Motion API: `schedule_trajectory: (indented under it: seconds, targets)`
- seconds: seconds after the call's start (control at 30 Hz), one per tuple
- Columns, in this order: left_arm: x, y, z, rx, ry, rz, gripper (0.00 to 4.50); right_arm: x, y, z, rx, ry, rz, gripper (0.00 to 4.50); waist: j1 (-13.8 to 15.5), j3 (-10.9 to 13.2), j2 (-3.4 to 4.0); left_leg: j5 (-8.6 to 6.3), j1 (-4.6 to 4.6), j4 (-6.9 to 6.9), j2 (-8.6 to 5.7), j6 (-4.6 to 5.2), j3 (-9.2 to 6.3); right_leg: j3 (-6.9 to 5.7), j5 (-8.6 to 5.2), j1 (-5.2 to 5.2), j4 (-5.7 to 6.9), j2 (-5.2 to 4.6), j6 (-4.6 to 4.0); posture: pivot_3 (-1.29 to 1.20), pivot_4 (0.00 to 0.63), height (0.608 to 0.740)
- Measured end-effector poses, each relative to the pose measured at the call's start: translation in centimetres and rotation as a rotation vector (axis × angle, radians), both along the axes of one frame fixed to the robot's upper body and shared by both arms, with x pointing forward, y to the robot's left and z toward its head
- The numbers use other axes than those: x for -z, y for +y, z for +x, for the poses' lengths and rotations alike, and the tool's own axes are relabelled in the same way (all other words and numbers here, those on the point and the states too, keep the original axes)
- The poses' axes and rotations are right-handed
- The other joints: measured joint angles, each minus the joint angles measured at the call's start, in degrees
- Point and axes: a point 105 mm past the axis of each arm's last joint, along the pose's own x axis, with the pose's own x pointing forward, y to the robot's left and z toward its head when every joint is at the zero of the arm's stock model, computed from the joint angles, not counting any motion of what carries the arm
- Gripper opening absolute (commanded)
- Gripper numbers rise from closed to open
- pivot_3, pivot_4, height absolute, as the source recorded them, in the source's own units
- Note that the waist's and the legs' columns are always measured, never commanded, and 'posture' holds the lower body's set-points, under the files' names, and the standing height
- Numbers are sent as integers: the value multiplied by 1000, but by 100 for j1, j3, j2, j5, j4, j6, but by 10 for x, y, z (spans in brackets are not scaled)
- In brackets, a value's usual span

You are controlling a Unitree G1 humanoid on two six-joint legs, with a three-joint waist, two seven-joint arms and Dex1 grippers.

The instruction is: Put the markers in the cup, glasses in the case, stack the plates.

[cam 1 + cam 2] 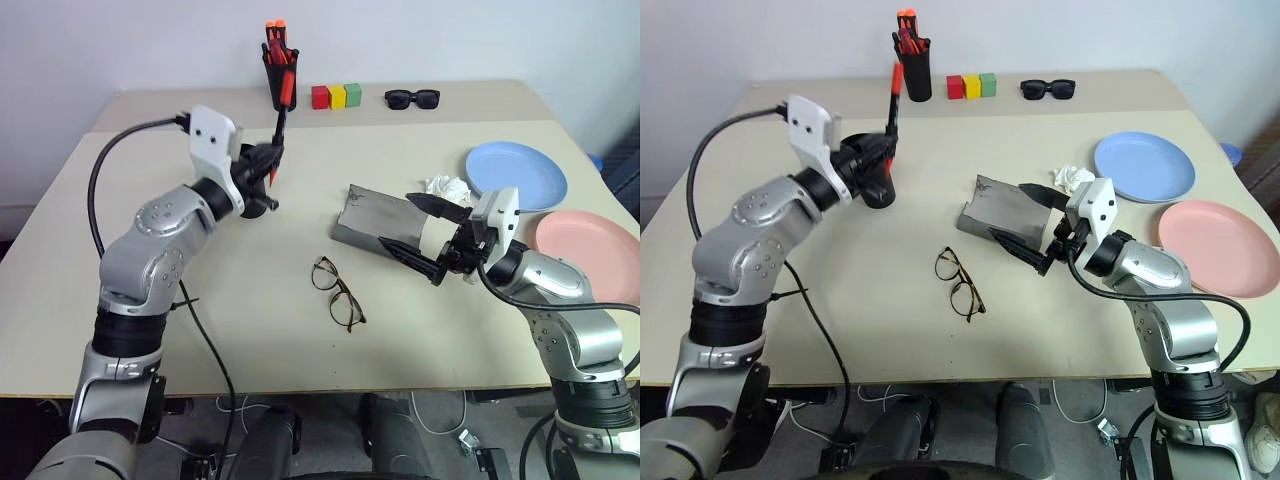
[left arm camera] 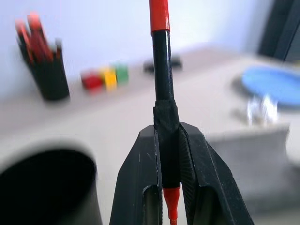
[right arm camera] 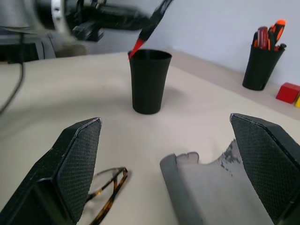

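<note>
The red marker [image 2: 161,70] is light, stiff and smooth, so the pinch on its black middle suits it; it stands nearly upright in the left end effector [image 2: 169,154], tip just above the black cup [image 3: 149,80] on the surface [image 1: 250,320]. The left arm is raised, its end effector clamped on the marker, while the right end effector [image 1: 425,238] hangs wide open and empty by the grey case [image 1: 372,220].

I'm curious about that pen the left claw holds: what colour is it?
Red with a black middle; the marker shows best in the left wrist view.

table [image 1: 240,330] | glasses [image 1: 337,291] | case [image 1: 385,223] | cup [image 3: 149,80] | plates [image 1: 517,174]
</note>
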Motion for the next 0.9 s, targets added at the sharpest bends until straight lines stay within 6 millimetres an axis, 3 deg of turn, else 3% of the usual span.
schedule_trajectory:
  seconds: [0.1, 0.33, 0.63, 0.9]
  targets:
    - [-9, 19, 8, -53, -57, -42, 8, -3, -3, -1, -4, 18, 36, 4500, -28, 0, 0, -2, 4, -3, 1, 3, 2, 1, 0, 0, 1, 0, 1, 0, 150, 740]
    - [-7, 60, 24, -167, -128, -75, 8, -5, -4, 0, 3, 17, 45, 4500, 4, 0, 0, -2, -2, 4, -1, 4, 1, 0, 4, 0, -2, 0, 8, 0, 150, 740]
    - [21, 67, 37, -161, -125, -138, 8, -5, -3, 0, 3, 17, 43, 4500, -1, 0, 0, -2, -1, 5, -1, 5, 1, 0, 5, 0, -1, 0, 9, 0, 150, 740]
    - [31, 73, 48, -189, -161, -114, 8, -5, -3, 0, 10, 20, 40, 4500, -3, 0, -1, -2, -2, 5, -1, 5, 1, -1, 6, 0, -1, 0, 10, 0, 150, 740]
